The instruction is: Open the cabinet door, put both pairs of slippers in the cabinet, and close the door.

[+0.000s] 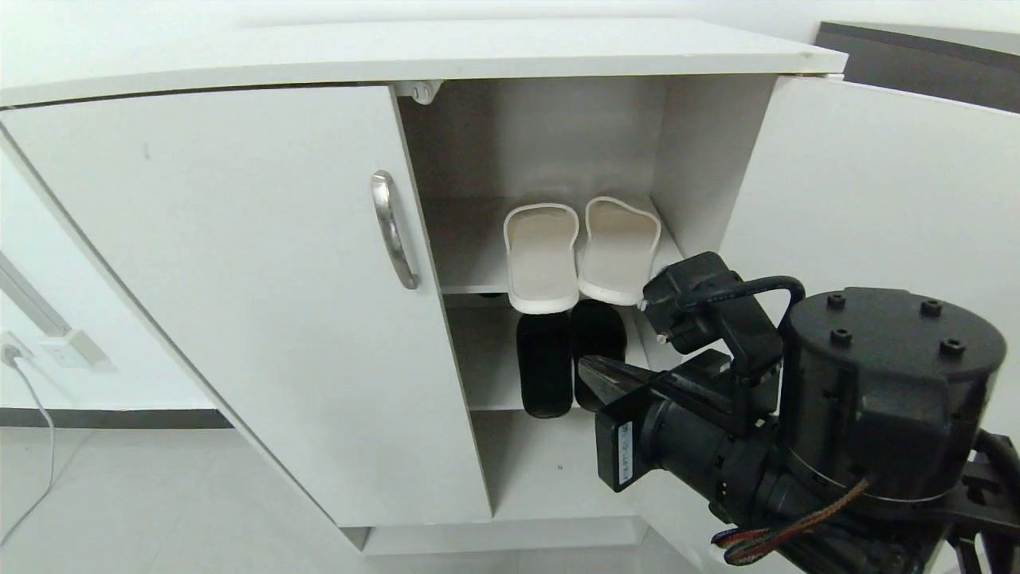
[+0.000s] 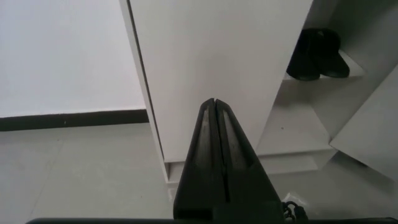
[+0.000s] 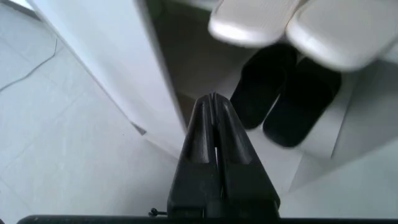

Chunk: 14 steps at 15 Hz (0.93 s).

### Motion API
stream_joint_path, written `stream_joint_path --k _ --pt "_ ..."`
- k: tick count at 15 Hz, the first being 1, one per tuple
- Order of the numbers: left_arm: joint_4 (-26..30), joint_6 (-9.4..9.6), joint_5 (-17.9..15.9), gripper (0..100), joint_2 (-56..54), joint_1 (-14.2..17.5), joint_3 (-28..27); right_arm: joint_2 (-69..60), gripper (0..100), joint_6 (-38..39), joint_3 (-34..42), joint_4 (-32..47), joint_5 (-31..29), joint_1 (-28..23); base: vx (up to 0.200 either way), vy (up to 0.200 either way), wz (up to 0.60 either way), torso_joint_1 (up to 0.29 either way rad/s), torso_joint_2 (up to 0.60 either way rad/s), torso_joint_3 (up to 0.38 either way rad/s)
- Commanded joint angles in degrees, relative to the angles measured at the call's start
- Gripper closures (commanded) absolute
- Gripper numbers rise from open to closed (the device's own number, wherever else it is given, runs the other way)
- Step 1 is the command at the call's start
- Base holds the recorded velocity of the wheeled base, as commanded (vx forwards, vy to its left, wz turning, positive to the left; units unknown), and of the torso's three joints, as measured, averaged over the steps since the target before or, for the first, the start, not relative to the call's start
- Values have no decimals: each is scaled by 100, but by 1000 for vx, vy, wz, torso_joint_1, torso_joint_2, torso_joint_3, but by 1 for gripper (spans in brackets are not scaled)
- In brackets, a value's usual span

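The white cabinet [image 1: 239, 303] has its right door [image 1: 861, 191] swung open and its left door shut, with a metal handle [image 1: 392, 231] on it. A pair of white slippers [image 1: 580, 251] lies on the upper shelf, heels over the edge. A pair of black slippers [image 1: 567, 359] lies on the shelf below, also seen as the black slippers [image 3: 283, 93] under the white slippers [image 3: 298, 25]. My right gripper [image 3: 213, 102] is shut and empty, just in front of the lower shelf, and shows as the right gripper [image 1: 594, 375]. My left gripper [image 2: 214, 106] is shut, low before the closed left door.
The open right door stands close beside my right arm. Grey tiled floor [image 1: 119, 494] spreads out to the left of the cabinet. A wall socket with a white cable [image 1: 32, 391] sits at the far left.
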Motion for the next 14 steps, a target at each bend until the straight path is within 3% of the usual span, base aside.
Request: stream_joint_path --k 1,10,14 --pt "1 2 0 100 4 1 0 71 100 4 24 -7 1 3 -200 0 0 -2 -2 7" --pt "1 2 0 100 4 1 0 256 100 4 112 -25 62 -190 -200 0 0 2 2 -2" --pt "1 2 0 100 4 1 0 317 100 4 147 -25 62 -190 0 0 0 0 0 0"
